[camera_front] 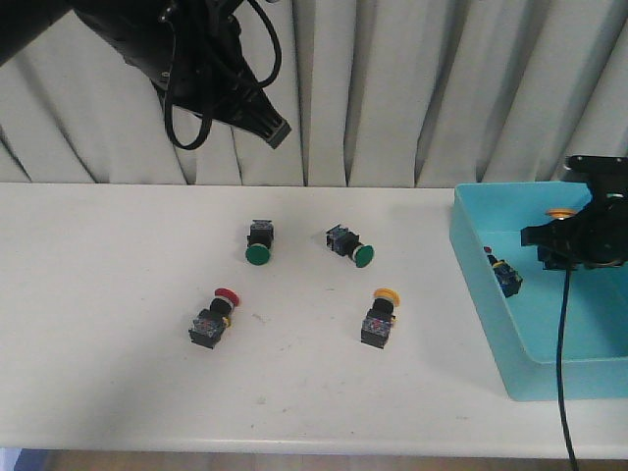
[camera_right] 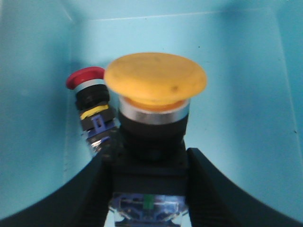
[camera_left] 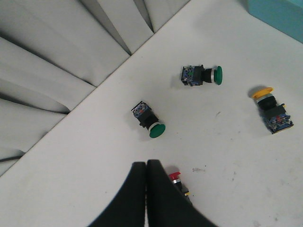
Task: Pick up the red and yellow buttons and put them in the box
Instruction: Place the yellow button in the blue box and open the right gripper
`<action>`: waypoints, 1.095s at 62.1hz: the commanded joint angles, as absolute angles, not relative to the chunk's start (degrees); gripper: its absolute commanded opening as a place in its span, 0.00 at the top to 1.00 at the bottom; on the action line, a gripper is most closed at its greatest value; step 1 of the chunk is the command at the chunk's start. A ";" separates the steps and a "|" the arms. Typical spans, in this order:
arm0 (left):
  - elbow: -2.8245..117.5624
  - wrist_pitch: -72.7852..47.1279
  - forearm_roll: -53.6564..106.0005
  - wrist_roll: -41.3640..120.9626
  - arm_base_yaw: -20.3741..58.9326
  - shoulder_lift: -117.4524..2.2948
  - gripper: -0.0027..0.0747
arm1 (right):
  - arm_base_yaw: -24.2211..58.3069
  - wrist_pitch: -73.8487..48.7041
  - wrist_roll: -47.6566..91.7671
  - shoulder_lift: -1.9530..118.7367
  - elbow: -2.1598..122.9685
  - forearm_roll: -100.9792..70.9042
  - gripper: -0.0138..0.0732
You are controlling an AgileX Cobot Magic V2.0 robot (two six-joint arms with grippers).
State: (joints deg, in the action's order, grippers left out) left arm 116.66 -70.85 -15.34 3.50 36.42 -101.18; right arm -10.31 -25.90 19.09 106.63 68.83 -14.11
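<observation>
1. Right tool [camera_right: 149, 189] is over the box [camera_front: 486, 294], its two fingers clamped on the black body of a yellow-capped button [camera_right: 155, 82], cap pointing away from the wrist.
2. Below it a red-capped button [camera_right: 90, 101] already lies in the box near the wall. Risk: if released straight down, the yellow one could strike it and bounce or roll awkwardly.
3. The box walls are low, so a drop made from too high might let the round cap kick the button out over the rim.
4. Left tool [camera_left: 146, 172] hangs high over the worktop [camera_front: 108, 275], fingers pressed together, nothing held.
5. Still on the worktop: a red button [camera_front: 215, 316] and a yellow button [camera_front: 380, 316]. Two green buttons [camera_front: 259, 241] lie close by, so a wrong pick is possible.
</observation>
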 commanded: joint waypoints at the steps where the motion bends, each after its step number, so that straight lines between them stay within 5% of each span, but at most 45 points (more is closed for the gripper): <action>1: 118.19 -68.03 -16.29 2.72 36.38 -98.59 0.97 | -10.73 -25.20 18.89 107.71 73.94 -12.16 0.81; 20: 118.19 -68.83 -16.22 2.72 36.38 -98.59 0.97 | -10.73 -28.63 13.13 116.18 79.44 -4.37 0.71; 46: 118.19 -68.97 -16.22 2.72 36.44 -98.59 0.97 | -10.73 -30.95 13.00 117.03 81.99 -3.44 0.30; 68: 118.19 -68.61 -16.22 2.49 36.44 -98.59 0.96 | -10.55 -33.18 13.62 102.23 84.02 -9.83 0.27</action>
